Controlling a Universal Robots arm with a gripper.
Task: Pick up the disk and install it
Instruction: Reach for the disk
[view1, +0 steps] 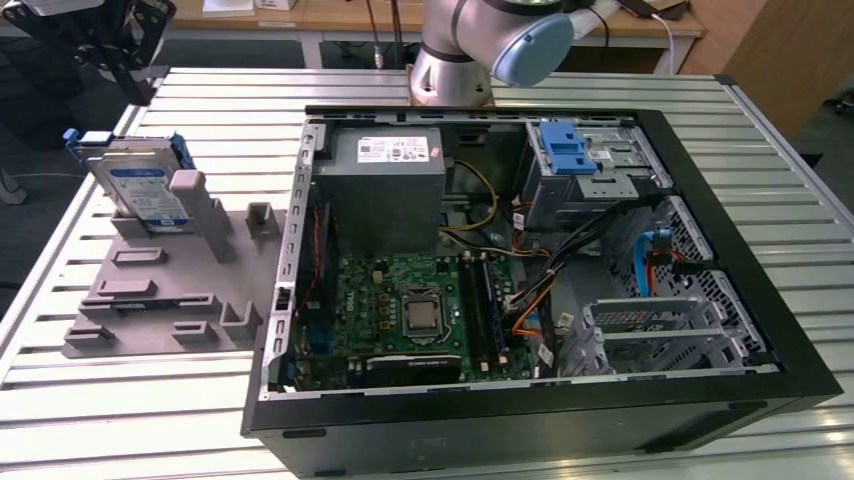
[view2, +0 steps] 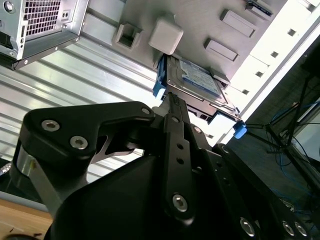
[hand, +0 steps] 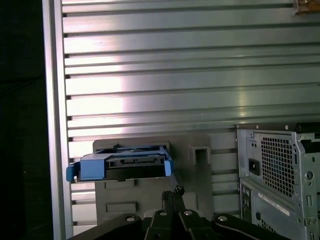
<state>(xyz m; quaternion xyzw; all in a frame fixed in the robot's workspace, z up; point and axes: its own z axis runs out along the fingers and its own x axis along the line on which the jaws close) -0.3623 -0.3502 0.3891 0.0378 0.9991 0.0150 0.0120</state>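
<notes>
Disk (view1: 139, 183), btm edge behind gray fixture (view1: 150, 298)

Arm (view1: 447, 62): the silver base column stands upright at the top centre of the exterior view. A grey joint housing with a pale blue end cap (view1: 537, 48) sits just above it, toward the exterior view's right. The links beyond that run out of frame.

Gripper (hand: 173, 192): black, two-fingered. In the first wrist view it is seen from behind, with linkage bars (hand: 227, 222) spreading evenly to either side and silver screws at the pivots. Fingers (hand: 168, 201) lie together, tips meeting with no visible gap and nothing between them.

In the second wrist view the gripper (view2: 173, 102) shows edge-on as one narrow black blade. Its tip hangs free, touching nothing.
</notes>
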